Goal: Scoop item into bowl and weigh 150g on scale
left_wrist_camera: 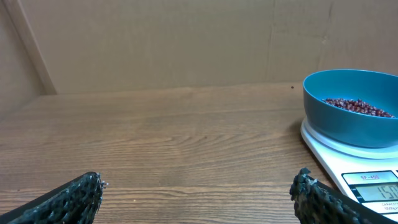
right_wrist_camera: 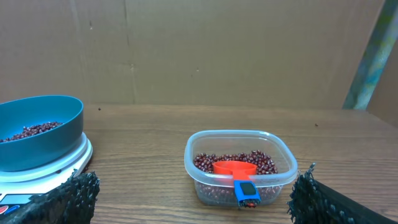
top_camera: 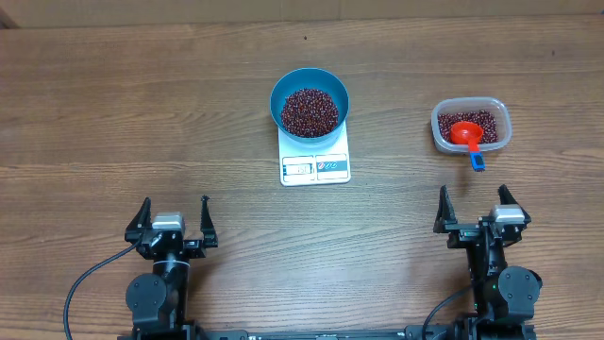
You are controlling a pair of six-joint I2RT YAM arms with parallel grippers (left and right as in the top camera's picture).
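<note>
The blue bowl (top_camera: 310, 102) stands on the white scale (top_camera: 315, 166) at the table's middle, holding a heap of dark red-brown beans (top_camera: 310, 111). In the left wrist view the bowl (left_wrist_camera: 351, 109) and scale (left_wrist_camera: 373, 180) sit at far right. More beans (right_wrist_camera: 236, 163) fill a clear tub (top_camera: 471, 126) at right, with an orange scoop (top_camera: 467, 134) lying in it, its blue handle end (right_wrist_camera: 247, 193) over the near rim. My left gripper (top_camera: 175, 217) and right gripper (top_camera: 476, 208) rest near the front edge, both open and empty.
A brown cardboard wall (left_wrist_camera: 186, 43) backs the table. Bare wood lies between my grippers and the scale, and to the left of the bowl.
</note>
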